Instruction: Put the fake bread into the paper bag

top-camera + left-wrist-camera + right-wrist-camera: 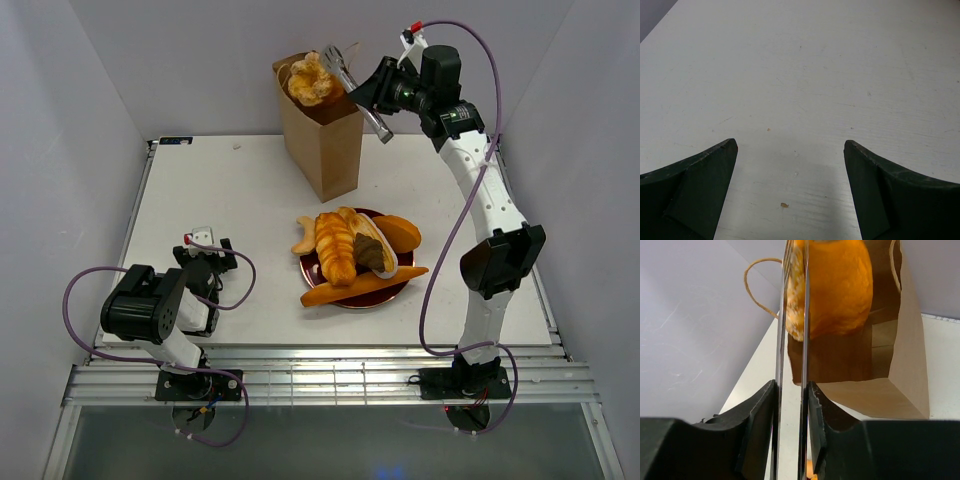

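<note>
My right gripper point(372, 92) is raised at the back and shut on metal tongs point(347, 72). The tongs pinch a golden round bun point(311, 80) right over the open mouth of the brown paper bag point(328, 150). In the right wrist view the gripper point(791, 385) squeezes the two tong blades point(792, 335), with the bun point(835, 290) at their tips above the bag point(900, 385). More fake bread lies on a dark red plate point(312, 270): a long baguette point(365, 287), a croissant point(335, 248) and an oval loaf point(397, 232). My left gripper point(205, 255) is open and empty over bare table point(790, 145).
The bag stands at the back middle of the white table point(220, 200), its twisted handle point(757, 282) sticking out to the side. The plate sits in front of the bag, right of centre. Grey walls close in the table on three sides.
</note>
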